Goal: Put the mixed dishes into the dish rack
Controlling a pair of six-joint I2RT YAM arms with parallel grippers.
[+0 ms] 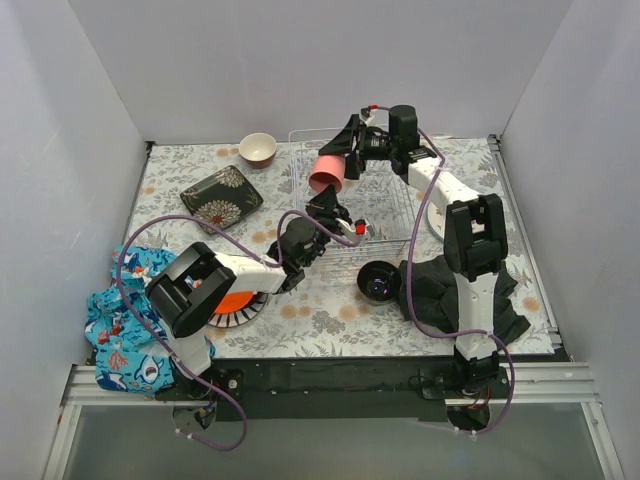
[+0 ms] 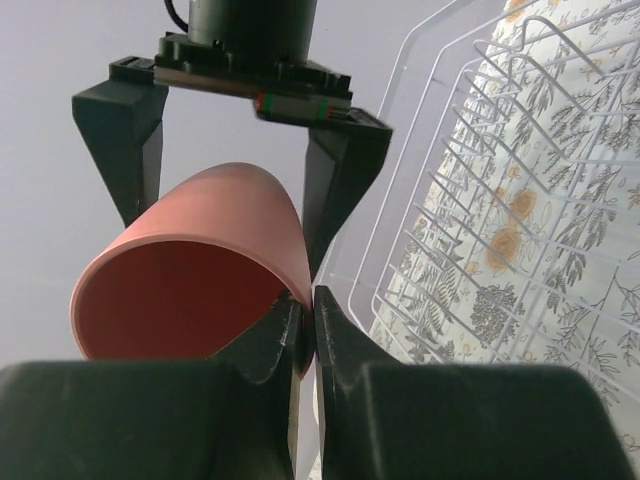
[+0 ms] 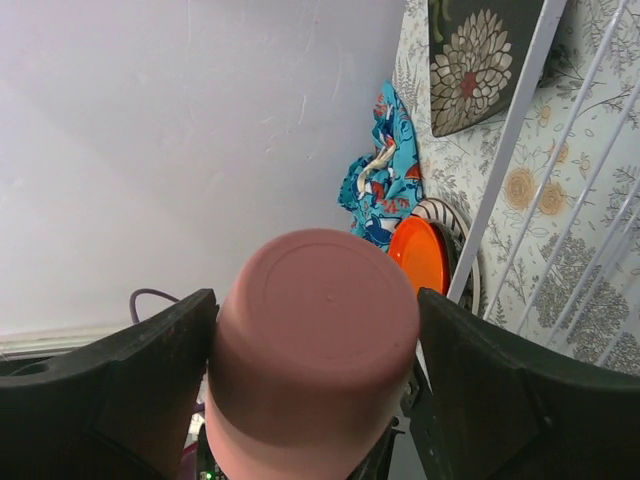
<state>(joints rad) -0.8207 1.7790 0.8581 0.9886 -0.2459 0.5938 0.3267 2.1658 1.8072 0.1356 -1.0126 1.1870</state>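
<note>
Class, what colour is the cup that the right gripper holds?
Pink. The cup shows best in the right wrist view.

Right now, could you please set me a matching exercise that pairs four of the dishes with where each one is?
Things:
1. pink cup
2. red bowl
3. orange plate
4. dark bowl

Places:
A. on the table beside the black cloth, in front of the dish rack
B. on a striped plate, near the blue cloth
C. pinched at its rim by the left gripper
D. on the table, left of the rack's far corner

Pairs: 1-C, 2-D, 3-B, 4-A.
</note>
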